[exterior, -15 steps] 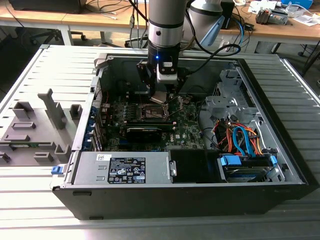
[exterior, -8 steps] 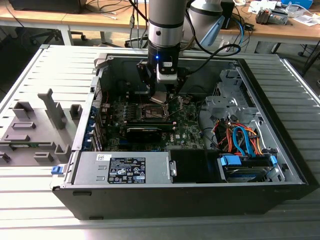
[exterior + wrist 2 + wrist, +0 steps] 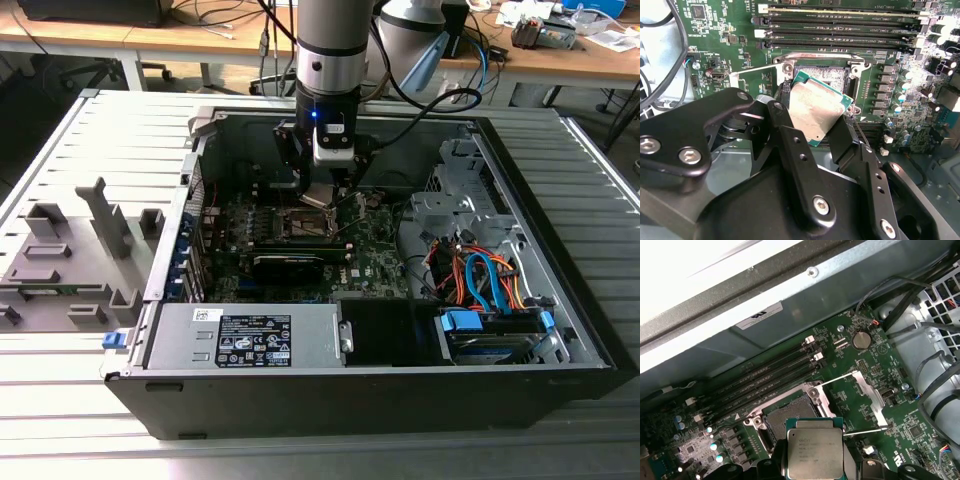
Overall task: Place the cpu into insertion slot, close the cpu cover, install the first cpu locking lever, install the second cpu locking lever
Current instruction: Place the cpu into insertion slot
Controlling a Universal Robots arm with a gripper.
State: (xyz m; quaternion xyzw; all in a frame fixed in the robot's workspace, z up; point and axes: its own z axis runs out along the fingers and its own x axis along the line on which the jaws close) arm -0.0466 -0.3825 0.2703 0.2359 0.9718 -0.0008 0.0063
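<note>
My gripper point(image 3: 320, 188) is shut on the cpu point(image 3: 318, 195), a silvery-grey square chip with a green edge. It hangs tilted just above the insertion slot point(image 3: 302, 226) inside the open computer case. In the second wrist view, black fingers point(image 3: 786, 125) clamp the cpu point(image 3: 817, 110) on two opposite sides in front of the insertion slot point(image 3: 827, 74). The first wrist view has the cpu point(image 3: 815, 447) over the near edge of the insertion slot point(image 3: 790, 416). The cpu cover point(image 3: 871, 394) stands swung open beside the socket. Two thin locking levers point(image 3: 837, 380) stick out, unlatched.
Long black memory slots point(image 3: 765, 380) run beside the socket. A black expansion card point(image 3: 290, 262) lies just in front of it. The power supply point(image 3: 250, 335), orange and blue cables point(image 3: 480, 280) and the case walls point(image 3: 170, 250) hem in the board. A grey fixture point(image 3: 70, 260) stands on the exterior view's left.
</note>
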